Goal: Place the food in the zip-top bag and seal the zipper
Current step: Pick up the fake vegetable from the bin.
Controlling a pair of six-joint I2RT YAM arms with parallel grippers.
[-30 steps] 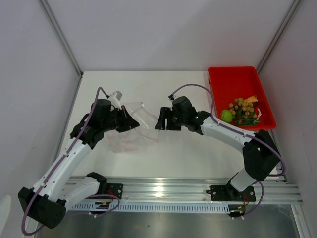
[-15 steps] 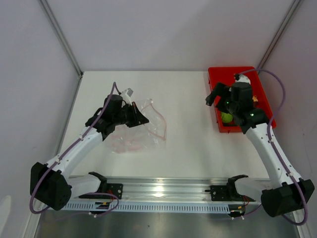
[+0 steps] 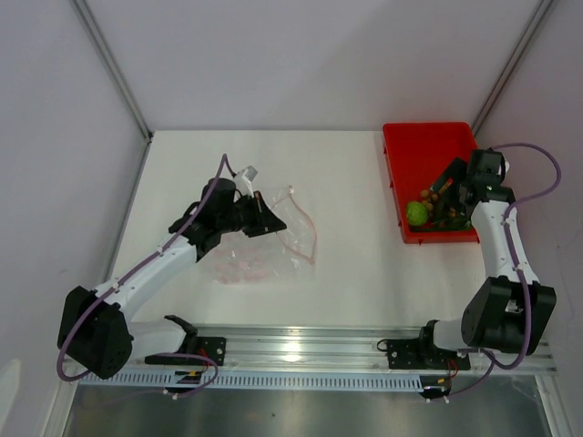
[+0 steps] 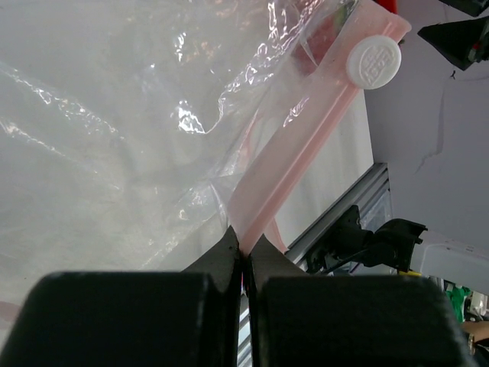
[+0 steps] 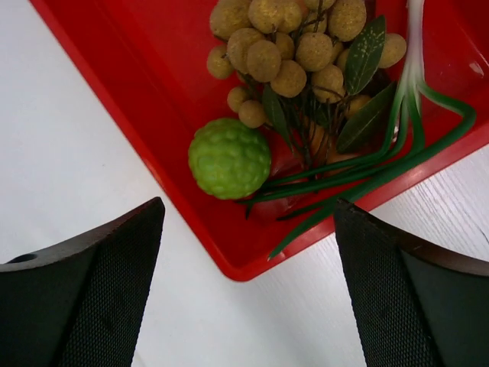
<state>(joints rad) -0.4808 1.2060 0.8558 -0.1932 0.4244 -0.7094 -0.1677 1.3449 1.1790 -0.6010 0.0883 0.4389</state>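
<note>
From my right wrist the red plastic tray [image 5: 137, 69] runs off the top and right edges. The bunch of small tan round fruits [image 5: 294, 76] is clipped at the top, and so is the pale end of the long green onion [image 5: 405, 84]. Whatever lies under the leaves and stalks is hidden (I catch only a reddish glimpse). On my other side, the clear thin plastic bag [image 4: 114, 115] overflows the left and top edges, and its pinkish-red press strip [image 4: 294, 160] vanishes between the fingers of my left gripper [image 4: 243, 243]. From above, my right gripper [image 3: 444, 189] covers part of the tray's contents, which are too small there to tell apart.
</note>
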